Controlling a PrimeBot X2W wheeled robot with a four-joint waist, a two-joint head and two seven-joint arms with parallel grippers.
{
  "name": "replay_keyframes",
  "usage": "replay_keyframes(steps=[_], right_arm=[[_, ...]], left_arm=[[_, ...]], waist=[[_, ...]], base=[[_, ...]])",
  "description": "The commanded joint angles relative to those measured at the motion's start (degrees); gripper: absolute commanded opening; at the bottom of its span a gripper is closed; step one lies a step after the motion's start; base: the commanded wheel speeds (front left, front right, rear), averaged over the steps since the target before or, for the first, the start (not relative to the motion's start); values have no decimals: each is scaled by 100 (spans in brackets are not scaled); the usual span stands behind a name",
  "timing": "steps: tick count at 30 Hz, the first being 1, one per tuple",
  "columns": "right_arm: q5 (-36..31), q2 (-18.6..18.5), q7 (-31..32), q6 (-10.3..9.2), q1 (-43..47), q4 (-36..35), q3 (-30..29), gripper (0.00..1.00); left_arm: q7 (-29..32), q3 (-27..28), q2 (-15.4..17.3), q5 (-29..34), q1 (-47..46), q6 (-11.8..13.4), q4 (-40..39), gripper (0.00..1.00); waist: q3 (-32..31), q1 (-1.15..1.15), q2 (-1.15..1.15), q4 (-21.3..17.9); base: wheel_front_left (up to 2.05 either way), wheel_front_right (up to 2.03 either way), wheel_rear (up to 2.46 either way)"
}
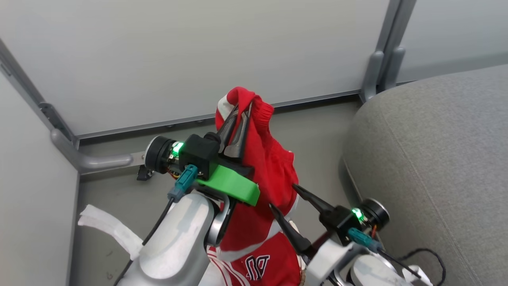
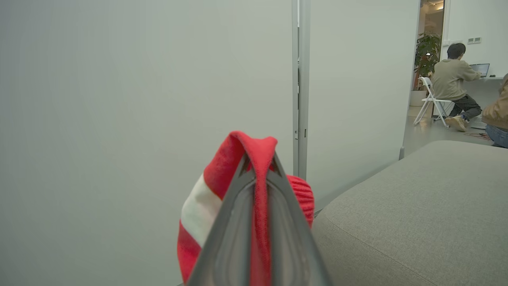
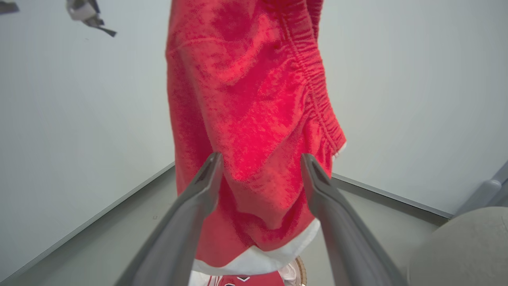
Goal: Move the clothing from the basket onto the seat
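A red garment of the clothing (image 1: 270, 174) hangs in the air from my left gripper (image 1: 242, 109), which is shut on its top fold. In the left wrist view the red and white cloth (image 2: 222, 178) is pinched between the tips of the left gripper (image 2: 258, 159). My right gripper (image 1: 282, 195) stands open just right of the hanging cloth, lower down. In its wrist view the red fabric (image 3: 246, 99) hangs just beyond the open right gripper (image 3: 262, 163). Another red piece with black letters (image 1: 258, 266) lies below. A sliver of the basket's brown rim (image 3: 300, 272) shows underneath. The grey seat (image 1: 436, 159) is to the right.
Pale partition walls with a metal post (image 1: 381, 59) close off the corner behind the garment. A white fabric strip (image 1: 107, 232) sticks out at the lower left. A black cable (image 1: 432, 258) lies by the seat's base. A person (image 2: 452, 79) sits on a chair far off.
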Motion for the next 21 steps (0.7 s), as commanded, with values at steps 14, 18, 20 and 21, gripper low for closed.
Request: replay_keyframes(steps=[14, 18, 20, 21], right_arm=[[-281, 94, -20, -6, -973, 978, 303, 0], [-82, 91, -20, -6, -968, 871, 328, 0], [-48, 89, -20, -6, -942, 855, 325, 0], [-31, 92, -20, -6, -928, 850, 326, 0]], left_arm=[[2, -735, 14, -555, -423, 259, -94, 0], [2, -831, 12, -590, -400, 302, -60, 0], [2, -842, 12, -615, -410, 306, -48, 0], [2, -844, 12, -613, -416, 316, -44, 0]], waist=[[160, 0, 0, 802], [191, 0, 0, 863], [198, 0, 0, 874], [198, 0, 0, 872]], base=[[0, 0, 0], [0, 0, 0], [0, 0, 0], [0, 0, 0]])
